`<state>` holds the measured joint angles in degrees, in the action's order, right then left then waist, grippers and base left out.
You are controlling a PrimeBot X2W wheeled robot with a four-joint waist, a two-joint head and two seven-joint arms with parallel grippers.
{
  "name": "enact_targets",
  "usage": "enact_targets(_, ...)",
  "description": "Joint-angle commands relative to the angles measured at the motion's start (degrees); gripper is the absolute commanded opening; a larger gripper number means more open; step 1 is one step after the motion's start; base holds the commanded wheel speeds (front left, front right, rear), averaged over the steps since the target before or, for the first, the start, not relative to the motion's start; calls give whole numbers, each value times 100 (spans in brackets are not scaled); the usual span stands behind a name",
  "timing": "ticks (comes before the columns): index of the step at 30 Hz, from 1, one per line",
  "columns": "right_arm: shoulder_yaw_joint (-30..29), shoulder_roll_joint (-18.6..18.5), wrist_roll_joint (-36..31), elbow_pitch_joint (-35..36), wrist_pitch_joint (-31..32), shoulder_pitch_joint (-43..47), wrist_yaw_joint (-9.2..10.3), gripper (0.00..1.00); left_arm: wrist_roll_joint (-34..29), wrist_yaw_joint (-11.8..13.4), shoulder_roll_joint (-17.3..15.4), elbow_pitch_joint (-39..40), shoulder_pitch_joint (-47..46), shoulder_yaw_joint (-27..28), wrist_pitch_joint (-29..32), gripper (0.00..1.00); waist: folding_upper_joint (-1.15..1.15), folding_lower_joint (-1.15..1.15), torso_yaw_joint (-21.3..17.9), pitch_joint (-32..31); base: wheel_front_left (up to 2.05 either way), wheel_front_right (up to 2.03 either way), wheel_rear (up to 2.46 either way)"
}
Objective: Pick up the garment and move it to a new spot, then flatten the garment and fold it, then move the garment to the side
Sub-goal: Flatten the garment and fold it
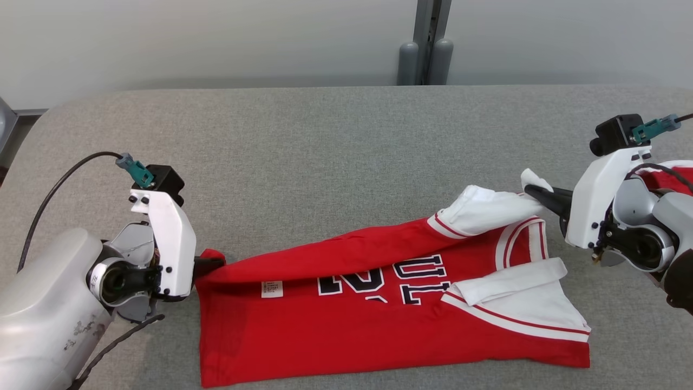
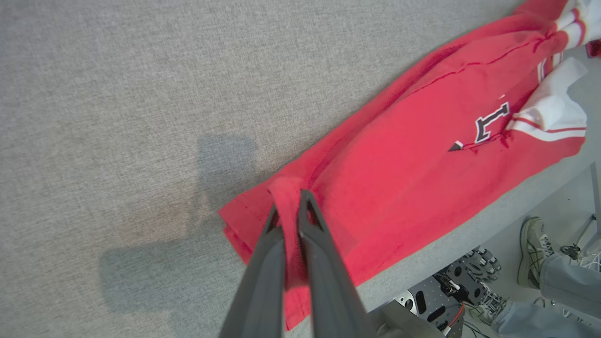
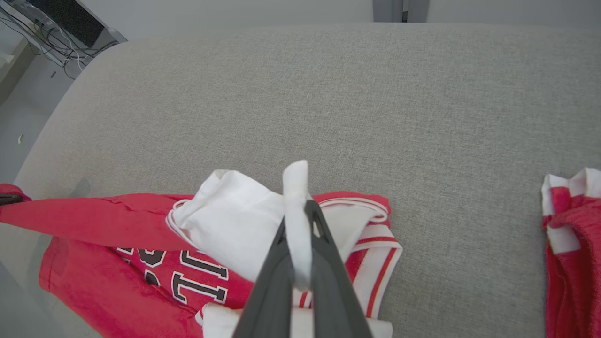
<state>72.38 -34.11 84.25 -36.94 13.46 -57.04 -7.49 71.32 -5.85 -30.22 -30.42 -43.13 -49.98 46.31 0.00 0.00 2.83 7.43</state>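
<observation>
A red garment [image 1: 346, 319] with white sleeves and dark lettering lies along the near edge of the grey table [image 1: 325, 151]. Its far long edge is lifted and stretched between my two grippers. My left gripper [image 1: 216, 264] is shut on the red hem corner at the left end; in the left wrist view the red cloth [image 2: 422, 141] is pinched between the fingers of that gripper [image 2: 288, 202]. My right gripper [image 1: 533, 190] is shut on the white sleeve [image 3: 235, 220] at the right end, and a white fold sticks up past that gripper [image 3: 298, 211].
A second red-and-white cloth [image 3: 573, 234] lies on the table to the right, behind my right arm. The garment's near side runs close to the table's front edge. A person's shoe [image 2: 533, 249] stands on the floor below it. A grey post [image 1: 430, 54] rises behind the table.
</observation>
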Motion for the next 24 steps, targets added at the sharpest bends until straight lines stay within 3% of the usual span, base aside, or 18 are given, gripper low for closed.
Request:
enact_targets(1, -3, -35, 25, 24, 26, 49, -1, 0, 22, -18, -33, -33, 3, -3, 9, 0, 0, 0, -14, -17, 0, 0, 0)
enact_targets(16, 53, -240, 193, 248, 445, 394, -1, 0, 197, -125, -121, -122, 213, -3, -44, 0, 0, 0, -43, -213, 0, 0, 0)
enact_targets(24, 71, -342, 326, 405, 976, 535, -1, 0, 144, -140, -118, -196, 309, -94, -37, 0, 0, 0, -98, -297, 0, 0, 0)
